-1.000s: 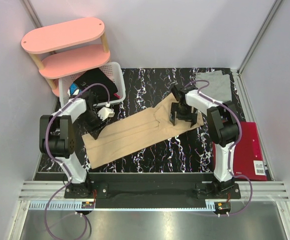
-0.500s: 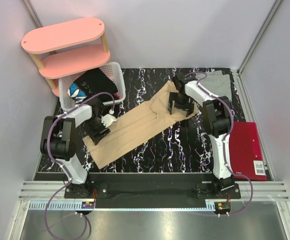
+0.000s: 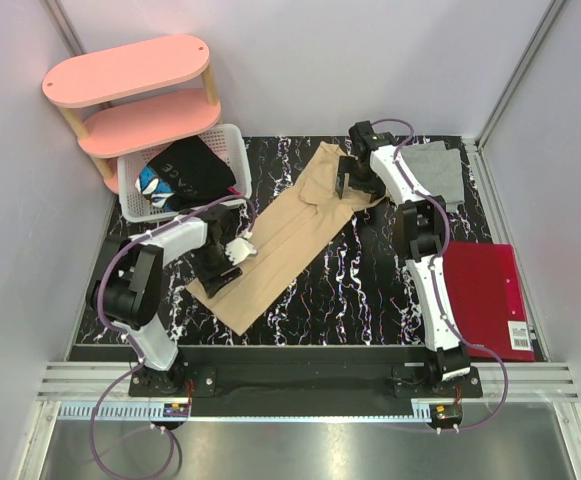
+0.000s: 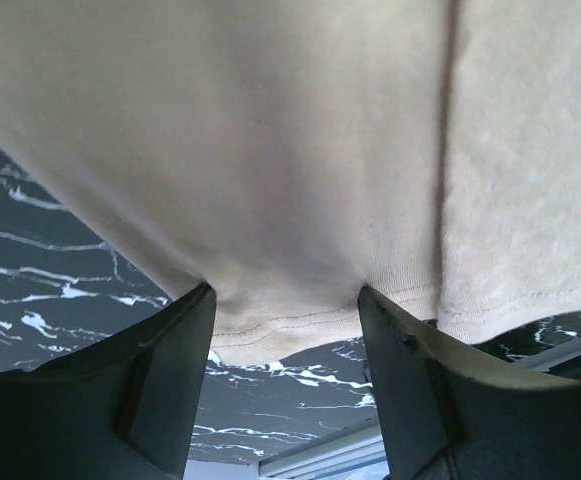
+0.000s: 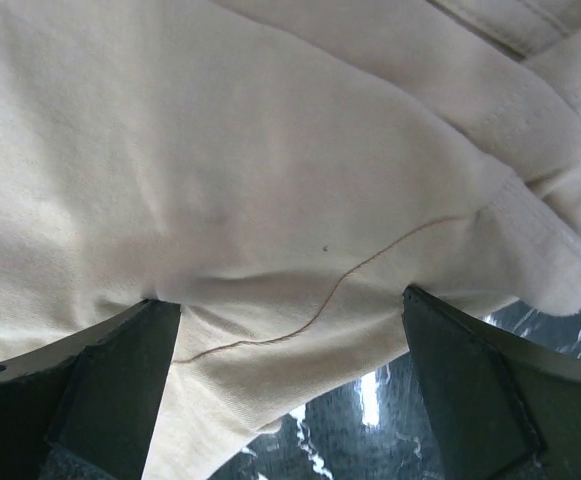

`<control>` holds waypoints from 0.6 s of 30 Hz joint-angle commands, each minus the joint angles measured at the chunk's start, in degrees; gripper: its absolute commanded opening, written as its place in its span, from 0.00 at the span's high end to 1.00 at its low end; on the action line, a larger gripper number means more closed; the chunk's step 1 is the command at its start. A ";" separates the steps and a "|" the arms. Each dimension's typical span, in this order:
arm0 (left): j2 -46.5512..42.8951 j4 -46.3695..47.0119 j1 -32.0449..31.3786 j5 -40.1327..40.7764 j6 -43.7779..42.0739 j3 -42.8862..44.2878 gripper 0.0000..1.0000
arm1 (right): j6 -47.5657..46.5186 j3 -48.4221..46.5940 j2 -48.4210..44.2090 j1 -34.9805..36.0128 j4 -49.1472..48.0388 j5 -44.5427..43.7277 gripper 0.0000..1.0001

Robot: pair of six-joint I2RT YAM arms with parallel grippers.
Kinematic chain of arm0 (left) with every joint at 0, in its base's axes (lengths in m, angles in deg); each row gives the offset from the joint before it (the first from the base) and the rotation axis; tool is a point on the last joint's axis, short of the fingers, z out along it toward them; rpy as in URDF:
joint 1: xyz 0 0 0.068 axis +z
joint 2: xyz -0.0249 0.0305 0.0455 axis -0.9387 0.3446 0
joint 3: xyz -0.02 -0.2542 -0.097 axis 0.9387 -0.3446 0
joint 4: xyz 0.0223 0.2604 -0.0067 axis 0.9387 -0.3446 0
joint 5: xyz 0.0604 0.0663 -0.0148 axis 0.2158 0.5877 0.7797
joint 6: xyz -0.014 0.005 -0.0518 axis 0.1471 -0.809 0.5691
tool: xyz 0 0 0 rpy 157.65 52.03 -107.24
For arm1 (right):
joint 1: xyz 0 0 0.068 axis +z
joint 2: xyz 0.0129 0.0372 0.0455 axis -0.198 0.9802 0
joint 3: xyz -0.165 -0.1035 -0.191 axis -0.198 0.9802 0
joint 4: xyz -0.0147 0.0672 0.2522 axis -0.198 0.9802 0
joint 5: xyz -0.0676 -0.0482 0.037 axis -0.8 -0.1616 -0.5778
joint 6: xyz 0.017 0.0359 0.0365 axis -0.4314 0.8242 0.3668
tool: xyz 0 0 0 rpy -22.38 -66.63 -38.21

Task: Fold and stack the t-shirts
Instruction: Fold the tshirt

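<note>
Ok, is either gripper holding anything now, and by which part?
The right gripper is open over the far end of the tan t-shirt, gripping nothing. The left gripper has the near hem between its jaws; whether it grips is unclear.

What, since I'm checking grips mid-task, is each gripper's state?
Left gripper: open, fingertips on the tan shirt.
Right gripper: open, fingertips on the same shirt.
</note>
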 commanded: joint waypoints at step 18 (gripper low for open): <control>-7.22 -9.75 -3.46 -18.98 4.95 9.77 0.37 | -8.41 -6.09 -8.58 -0.36 -8.09 -5.13 0.00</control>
